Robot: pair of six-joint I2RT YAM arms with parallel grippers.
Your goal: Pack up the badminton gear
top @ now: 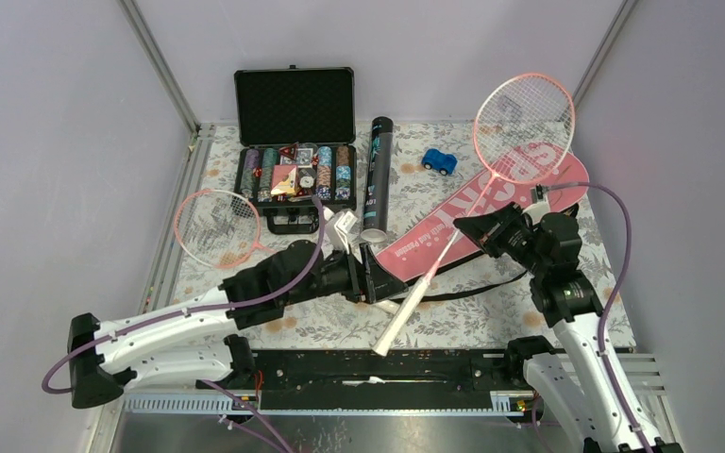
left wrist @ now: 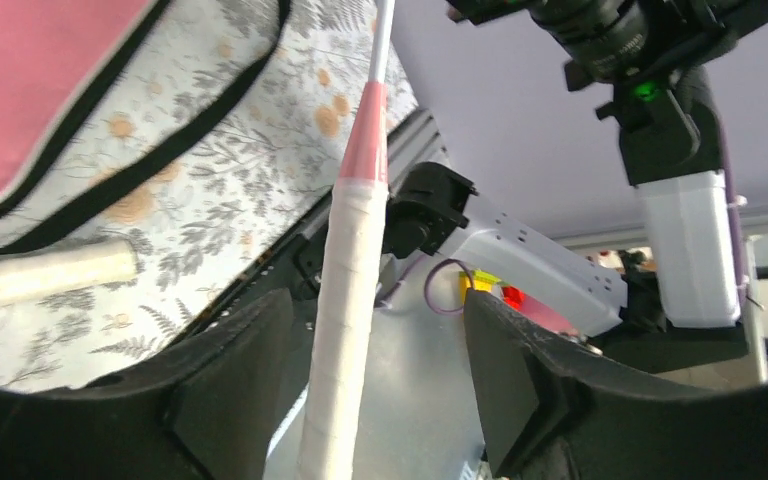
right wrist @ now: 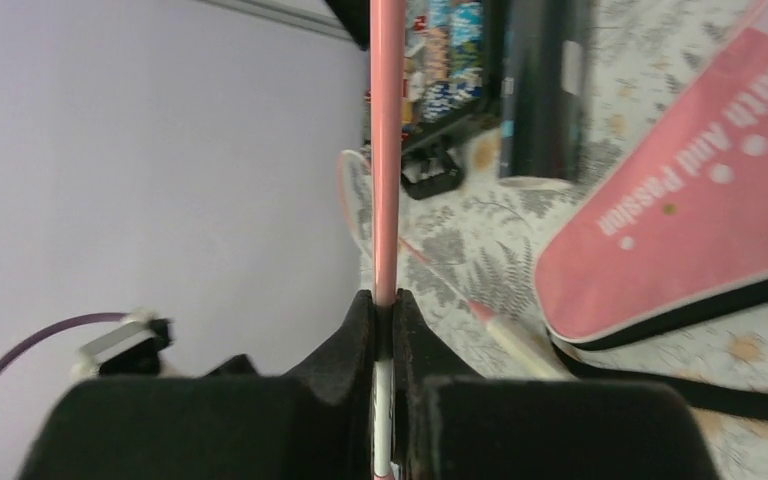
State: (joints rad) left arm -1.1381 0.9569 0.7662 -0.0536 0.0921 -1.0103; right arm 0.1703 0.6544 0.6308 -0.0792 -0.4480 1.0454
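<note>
The right gripper (right wrist: pixel 385 310) jaws pinch the shaft of the lifted racket (right wrist: pixel 387 150), head toward 1 o'clock above the pink cover (top: pixel 491 203). The left gripper (left wrist: pixel 370 345) jaws stand spread around the white handle (left wrist: pixel 345 300). I would grip firmly and align the racket with the cover.

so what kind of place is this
Probably a robot test booth: plain lilac walls with metal corner posts, a table in floral cloth, and two robot arms bolted at its near edge.

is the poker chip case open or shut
Open: the case has its lid standing upright at the back, and stacked chips show inside.
</note>
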